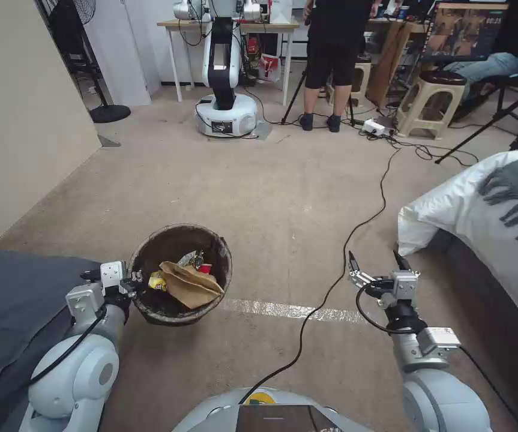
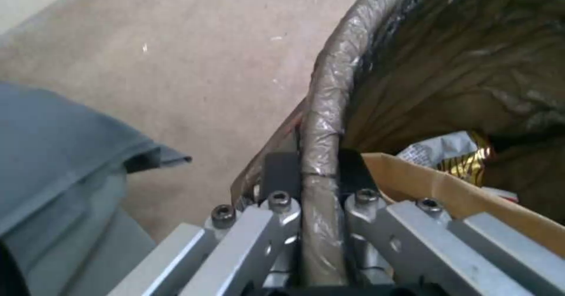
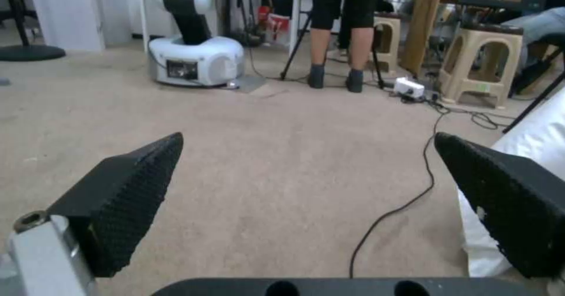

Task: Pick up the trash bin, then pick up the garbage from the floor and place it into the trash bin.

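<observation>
— What have you got hold of?

— My left gripper (image 2: 312,172) is clenched on the rim of the trash bin (image 1: 180,318), one finger outside the wall and one inside, pinching the dark liner folded over the edge. I judge that grip is chosen because the rim is the only thin part of the bin a narrow jaw can close on.

— And where is the bin?

— Just in front of my left arm, with its mouth tipped a little toward me, so the opening faces up and I can see into it. I cannot tell whether it hangs above the carpet or rests on it.

— What is inside?

— A flat brown paper bag (image 1: 191,284) lies across the middle of the bin, with a shiny snack wrapper (image 1: 158,280) beside it, toward my gripping hand, and something red (image 1: 205,268) behind the bag. So some garbage is already in.

— Your other hand?

— My right gripper (image 1: 380,262) hovers well to the right of the bin, well above the carpet, fingers spread wide and holding nothing. A black cable (image 1: 355,231) runs across the floor between it and the bin. I see no litter on the carpet near the bin, so I reckon the picking is largely done.
</observation>
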Robot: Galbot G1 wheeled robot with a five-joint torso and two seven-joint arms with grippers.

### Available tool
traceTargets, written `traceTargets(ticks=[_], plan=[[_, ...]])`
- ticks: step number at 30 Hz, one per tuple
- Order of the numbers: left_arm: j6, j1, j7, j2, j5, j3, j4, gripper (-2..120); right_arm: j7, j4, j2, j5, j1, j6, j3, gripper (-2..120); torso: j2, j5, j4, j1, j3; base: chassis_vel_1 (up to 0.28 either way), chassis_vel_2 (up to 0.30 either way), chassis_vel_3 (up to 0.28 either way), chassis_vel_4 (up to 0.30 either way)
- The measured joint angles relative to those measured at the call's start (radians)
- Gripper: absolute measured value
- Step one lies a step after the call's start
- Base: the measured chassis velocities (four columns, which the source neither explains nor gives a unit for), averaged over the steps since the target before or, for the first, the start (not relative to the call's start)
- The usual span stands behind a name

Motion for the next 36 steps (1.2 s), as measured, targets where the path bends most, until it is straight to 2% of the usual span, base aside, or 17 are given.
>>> traceTargets(ticks=[12, 21, 36], plan=[[0.003, -0.074, -0.001, 0.011, -0.008, 0.030, 0.115, 3, 0.028, 0.002, -0.009, -0.007, 0.023, -0.042, -0.027, 100, 0.000, 0.0000, -0.0001, 0.000, 0.000, 0.000, 0.000, 0.000, 0.000], [0.003, -0.079, 0.000, -0.005, -0.008, 0.048, 0.154, 3, 0.055, -0.012, -0.027, 0.002, 0.066, -0.069, -0.073, 100, 0.000, 0.0002, 0.0000, 0.000, 0.000, 0.000, 0.000, 0.000, 0.000], [0.002, -0.084, 0.002, -0.032, -0.005, 0.076, 0.203, 3, 0.060, -0.016, -0.033, 0.010, 0.074, -0.072, -0.086, 100, 0.000, 0.0002, -0.0001, 0.000, 0.000, 0.000, 0.000, 0.000, 0.000]])
